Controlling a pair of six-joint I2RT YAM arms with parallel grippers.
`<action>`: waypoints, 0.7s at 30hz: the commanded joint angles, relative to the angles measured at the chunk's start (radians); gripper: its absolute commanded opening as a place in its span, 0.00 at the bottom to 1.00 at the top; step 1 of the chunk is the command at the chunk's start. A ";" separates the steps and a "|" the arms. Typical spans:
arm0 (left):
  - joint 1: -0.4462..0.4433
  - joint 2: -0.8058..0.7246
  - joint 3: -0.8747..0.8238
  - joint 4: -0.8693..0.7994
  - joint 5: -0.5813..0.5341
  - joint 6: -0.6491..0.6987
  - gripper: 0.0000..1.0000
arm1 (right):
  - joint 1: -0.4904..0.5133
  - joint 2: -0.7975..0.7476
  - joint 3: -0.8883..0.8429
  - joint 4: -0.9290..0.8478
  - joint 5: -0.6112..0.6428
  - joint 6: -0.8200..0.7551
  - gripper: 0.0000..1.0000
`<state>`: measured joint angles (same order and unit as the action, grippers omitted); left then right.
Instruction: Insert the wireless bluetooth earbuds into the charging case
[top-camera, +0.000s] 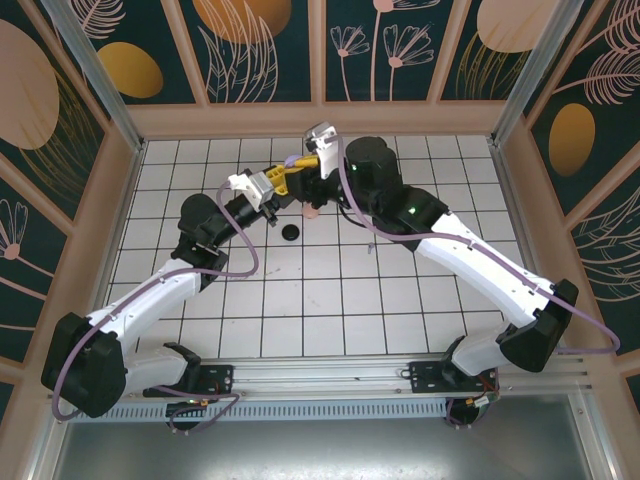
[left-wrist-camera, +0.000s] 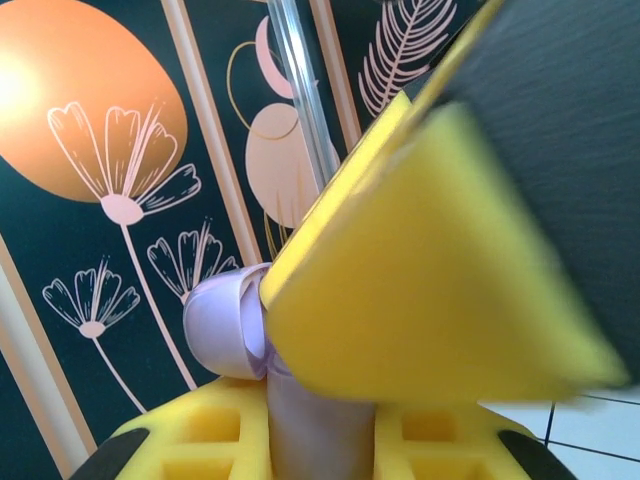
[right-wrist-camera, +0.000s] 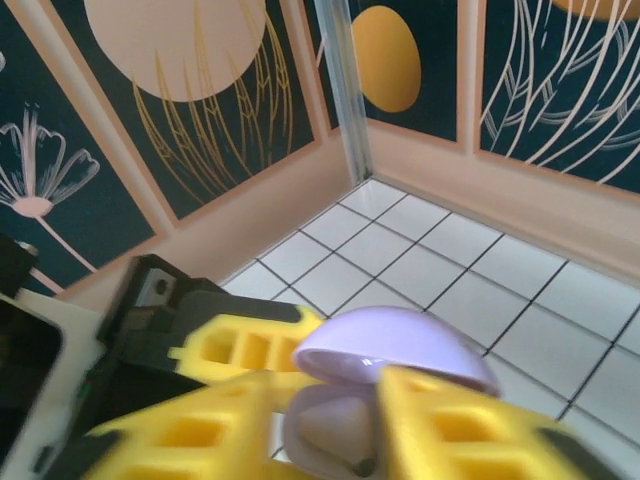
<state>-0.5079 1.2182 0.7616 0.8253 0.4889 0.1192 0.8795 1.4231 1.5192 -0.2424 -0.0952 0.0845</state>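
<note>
Case: the lavender case is held in the air above the table, at the far middle, where the two grippers meet. Its lid is hinged up, so the cavity is exposed for loading.
Left gripper: the left gripper is clamped on the case. In its wrist view the lavender body stands between its yellow fingers. It probably serves as a vise, keeping the case steady with the mouth up.
Right gripper: the right gripper meets the case from the opposite side. Its fingers stand apart on either side of the body, under the lid. I cannot tell whether they press on it or hang loose.
Earbuds: a black piece and a pinkish piece lie on the table just below the grippers. They are too small to tell whether they are buds. A dark speck in the case mouth may be a seated bud or a socket.
Stage: with the lid up and loose pieces on the table, insertion seems mostly ahead.
Risk: the rounded shell could twist in a two-finger pinch if it is pushed from one side.
</note>
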 joint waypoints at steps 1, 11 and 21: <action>-0.009 -0.006 0.037 0.062 0.007 -0.021 0.00 | 0.012 -0.001 0.058 -0.039 0.049 0.048 0.51; -0.009 0.006 0.014 0.095 -0.003 -0.050 0.00 | -0.073 -0.145 0.094 -0.051 0.145 0.229 0.68; -0.009 0.003 -0.005 0.089 -0.028 -0.055 0.00 | -0.320 -0.224 -0.207 -0.207 0.126 0.461 0.67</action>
<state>-0.5110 1.2182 0.7647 0.8715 0.4797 0.0811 0.5892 1.1564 1.4017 -0.3393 0.0284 0.4496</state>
